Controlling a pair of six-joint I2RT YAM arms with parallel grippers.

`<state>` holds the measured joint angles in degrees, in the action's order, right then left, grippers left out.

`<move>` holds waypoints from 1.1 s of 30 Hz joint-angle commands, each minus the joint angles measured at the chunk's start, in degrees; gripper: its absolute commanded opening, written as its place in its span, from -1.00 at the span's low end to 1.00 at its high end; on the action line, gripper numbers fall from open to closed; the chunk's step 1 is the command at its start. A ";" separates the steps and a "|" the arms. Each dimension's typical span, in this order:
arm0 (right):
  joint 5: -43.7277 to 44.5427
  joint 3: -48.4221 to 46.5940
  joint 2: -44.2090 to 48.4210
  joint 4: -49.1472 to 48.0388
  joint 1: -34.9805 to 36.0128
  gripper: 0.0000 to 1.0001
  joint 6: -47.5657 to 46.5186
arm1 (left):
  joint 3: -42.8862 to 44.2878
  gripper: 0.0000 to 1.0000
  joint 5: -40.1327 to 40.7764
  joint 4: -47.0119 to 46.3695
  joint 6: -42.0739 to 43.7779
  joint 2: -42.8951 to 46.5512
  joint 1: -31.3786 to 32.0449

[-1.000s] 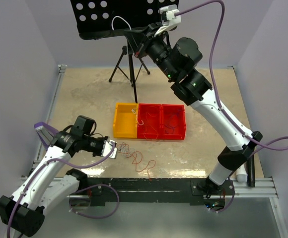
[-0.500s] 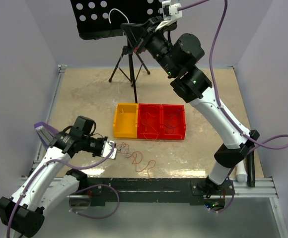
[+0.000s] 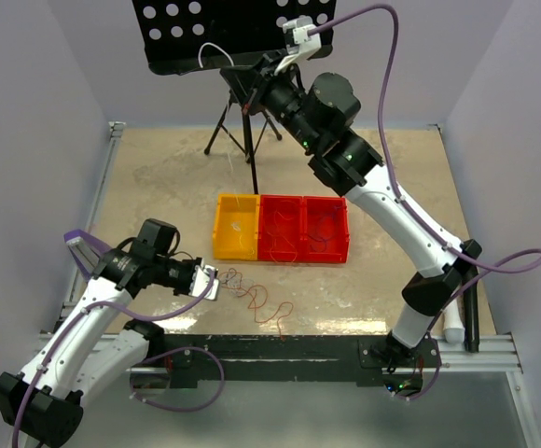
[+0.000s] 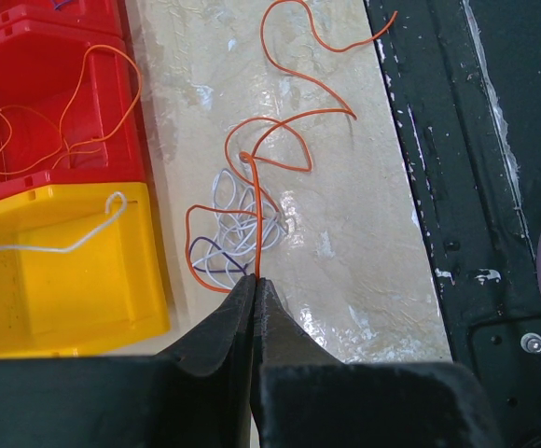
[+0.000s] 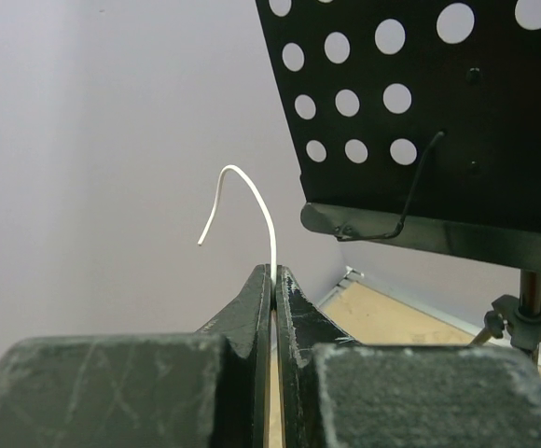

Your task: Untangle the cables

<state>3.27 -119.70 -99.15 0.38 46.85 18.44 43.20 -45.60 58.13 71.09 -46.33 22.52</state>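
From high behind we overlook the table (image 3: 159, 177); left wrist — close above the cables (image 4: 252, 219) and yellow bin (image 4: 65, 289), both shared overhead; right wrist faces the music stand (image 5: 513, 121).

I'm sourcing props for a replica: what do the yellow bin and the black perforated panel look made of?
Yellow bin: probably moulded plastic, smooth, faintly glossy, one even colour. Black perforated panel: likely thin sheet metal, matte black coat, neatly punched round holes.
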 commanded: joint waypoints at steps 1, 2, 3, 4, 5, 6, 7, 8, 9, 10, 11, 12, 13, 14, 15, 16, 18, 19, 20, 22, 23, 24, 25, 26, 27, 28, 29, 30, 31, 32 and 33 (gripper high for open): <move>-0.19 0.08 0.45 -2.76 -0.18 -1.00 0.02 | -0.05 -0.91 -1.77 0.32 -0.16 0.10 -0.20; -0.19 0.08 0.37 -2.84 -0.09 -1.00 -0.07 | -0.05 -0.91 -1.68 0.32 -0.16 0.10 -0.20; -0.02 0.08 0.28 -2.76 -0.18 -1.00 -0.33 | 0.04 -0.91 -1.68 0.32 -0.16 0.01 -0.20; 0.16 -0.18 0.02 -2.84 -0.27 -1.00 -0.33 | 0.04 -0.91 -1.68 0.41 -0.16 0.01 -0.20; 0.25 -0.10 -0.16 -2.76 -0.27 -1.00 -0.42 | 0.13 -0.91 -1.68 0.41 -0.25 -0.08 -0.20; 0.34 -0.10 -0.34 -2.76 -0.27 -1.00 -0.59 | 0.22 -0.91 -1.68 0.41 -0.16 -0.17 -0.20; 0.42 -0.01 -0.51 -2.76 -0.27 -1.00 -0.68 | 0.30 -0.91 -1.77 0.41 -0.16 -0.26 -0.20; 0.68 0.08 -0.77 -2.76 -0.27 -1.00 -1.03 | 0.22 -0.91 -1.77 0.32 -0.16 -0.17 -0.20; 1.04 0.43 -0.95 -2.76 -0.27 -1.00 -1.29 | 0.22 -0.91 -1.77 0.23 -0.16 -0.26 -0.20; 1.47 0.78 -1.21 -2.84 -0.27 -1.00 -1.82 | 0.22 -0.92 -1.86 0.23 -0.16 -0.26 -0.20; 1.91 1.22 -1.30 -2.67 -0.27 -1.00 -2.09 | 0.22 -0.91 -1.86 0.23 -0.16 -0.26 -0.20; 2.35 1.66 -1.48 -2.49 -0.27 -1.00 -2.35 | 0.22 -0.91 -1.86 0.23 -0.16 -0.34 -0.29; 2.71 2.53 -1.57 -2.58 -0.36 -1.00 -2.53 | 0.22 -0.91 -1.77 0.32 -0.16 -0.34 -0.20; 2.80 3.67 -1.39 -2.58 -0.27 -1.00 -2.62 | 0.30 -0.91 -1.77 0.23 -0.16 -0.26 -0.20; 3.14 4.90 -1.13 -2.75 -0.18 -1.00 -2.79 | 0.31 -0.91 -1.77 0.32 -0.16 -0.26 -0.20; 3.50 6.39 -0.78 -3.28 -0.35 -1.00 -2.79 | 0.31 -0.91 -1.77 0.32 -0.16 -0.34 -0.20; 4.11 9.73 0.01 -3.98 -0.18 -1.00 -2.88 | 0.31 -0.91 -1.77 0.49 -0.07 -0.34 -0.20; 4.38 11.49 0.19 -4.33 -0.27 -1.00 -2.79 | 0.22 -0.91 -1.77 0.41 0.01 -0.26 -0.20; 4.81 12.81 0.62 -4.51 -0.36 -1.00 -2.88 | 0.22 -0.91 -1.77 0.32 0.10 -0.26 -0.20; 5.61 15.54 1.15 -4.86 -0.27 -1.00 -2.97 | 0.13 -0.91 -1.77 0.32 0.19 -0.43 -0.20; 6.22 17.38 1.68 -5.21 -0.27 -1.00 -3.23 | 0.13 -0.91 -1.77 0.32 0.19 -0.35 -0.20; 6.83 18.70 2.03 -5.39 -0.27 -1.00 -3.32 | 0.13 -0.91 -1.86 0.41 0.19 -0.43 -0.20; 7.54 19.58 2.47 -5.39 -0.36 -1.00 -3.58 | 0.13 -0.91 -1.86 0.32 0.19 -0.35 -0.20; 8.85 20.20 2.65 -5.13 -0.27 -1.00 -3.84 | 0.13 -0.91 -1.86 0.32 0.19 -0.43 -0.20; 10.17 20.82 3.00 -4.69 -0.27 -1.00 -4.28 | 0.04 -0.91 -1.86 0.32 0.19 -0.35 -0.20; 11.75 21.26 3.35 -4.25 -0.27 -1.00 -4.63 | 0.13 -0.91 -1.86 0.41 0.19 -0.43 -0.29; 13.41 21.61 3.70 -3.73 -0.18 -1.00 -4.99 | 0.13 -0.91 -1.86 0.41 0.19 -0.43 -0.20; 14.74 21.70 3.88 -3.20 -0.27 -1.00 -5.34 | -0.04 -0.91 -1.86 0.41 0.19 -0.43 -0.20; 15.45 21.96 4.23 -2.85 -0.18 -1.00 -5.78 | 0.04 -0.91 -1.86 0.41 0.19 -0.61 -0.20; 15.54 22.23 4.32 -2.76 -0.18 -1.00 -5.95 | 0.04 -0.91 -1.86 0.32 0.19 -0.61 -0.20; 15.28 22.66 4.41 -2.76 -0.18 -1.00 -6.22 | 0.13 -0.91 -1.94 0.32 0.19 -0.69 -0.20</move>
<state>14.13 -97.27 -99.39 -0.60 46.81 14.59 43.20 -45.60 58.15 71.11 -46.83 22.52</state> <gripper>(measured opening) 0.014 0.045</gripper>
